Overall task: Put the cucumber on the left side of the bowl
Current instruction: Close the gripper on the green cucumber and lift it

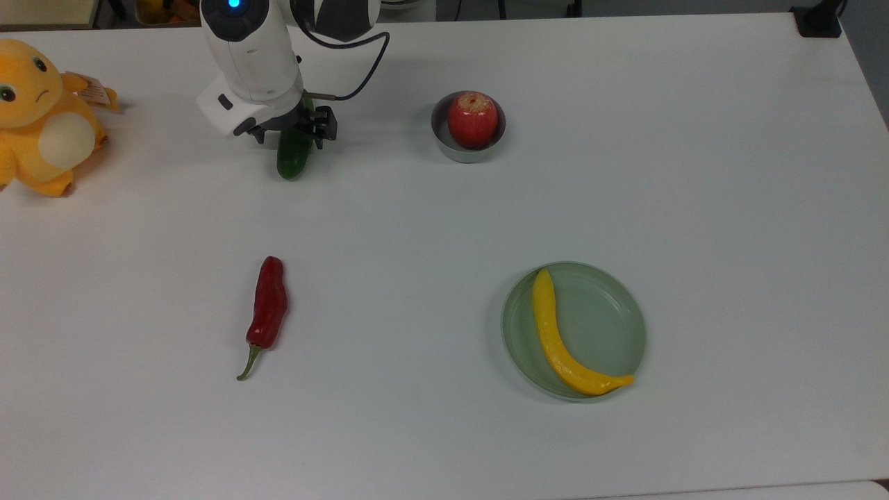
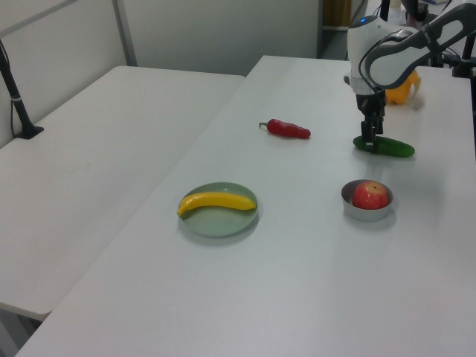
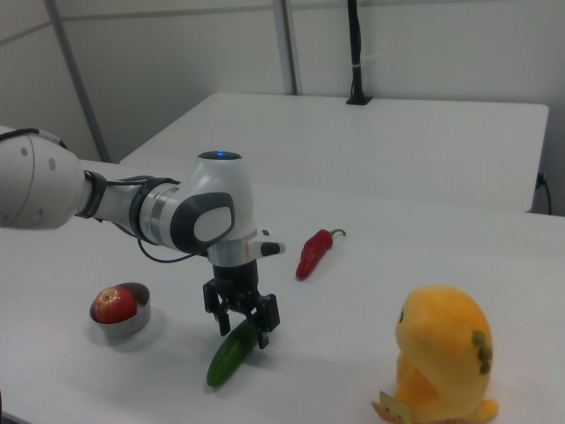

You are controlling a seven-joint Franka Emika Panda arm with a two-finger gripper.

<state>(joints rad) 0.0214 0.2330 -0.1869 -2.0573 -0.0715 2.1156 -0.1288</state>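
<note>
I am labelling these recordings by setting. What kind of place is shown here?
Probably a robotics lab: a white robot arm's claw works over a plain white table laid with test props, such as a cucumber and a plush toy.

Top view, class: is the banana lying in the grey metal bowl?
No: the banana lies on the pale green plate, while the bowl holds an apple.

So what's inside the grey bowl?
The bowl holds a red apple. The apple nearly fills it, so the bowl's floor beneath is hidden.
</note>
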